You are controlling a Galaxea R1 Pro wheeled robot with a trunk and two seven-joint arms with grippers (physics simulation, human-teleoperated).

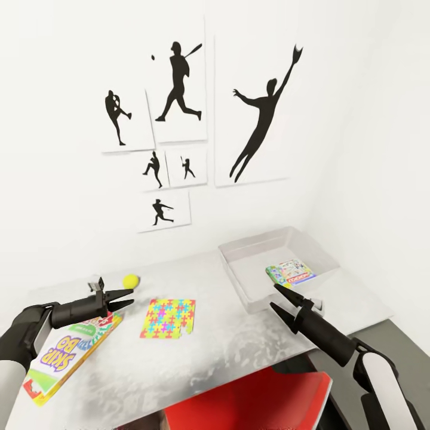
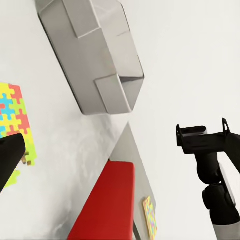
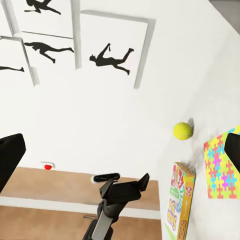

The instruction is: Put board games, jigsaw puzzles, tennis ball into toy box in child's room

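Observation:
On the white table [image 1: 239, 352] lie a yellow tennis ball [image 1: 131, 280], a jigsaw puzzle [image 1: 168, 318] and a large board game [image 1: 71, 352] printed "Skip-Bo". The grey toy box [image 1: 254, 292] stands at the back right with a small board game [image 1: 291, 273] inside. My left gripper [image 1: 131, 298] hovers open and empty just in front of the ball, above the large game's far end. My right gripper [image 1: 274, 295] is open and empty over the toy box's near rim. The right wrist view shows the ball [image 3: 183, 131], the puzzle [image 3: 222, 165] and the large game [image 3: 179, 200].
A red chair [image 1: 251, 400] is tucked under the table's front edge. A dark grey lower unit [image 1: 400, 340] adjoins the table on the right; a small flat colourful piece [image 2: 150, 217] lies past the table's edge there. Silhouette pictures [image 1: 179, 83] hang on the wall behind.

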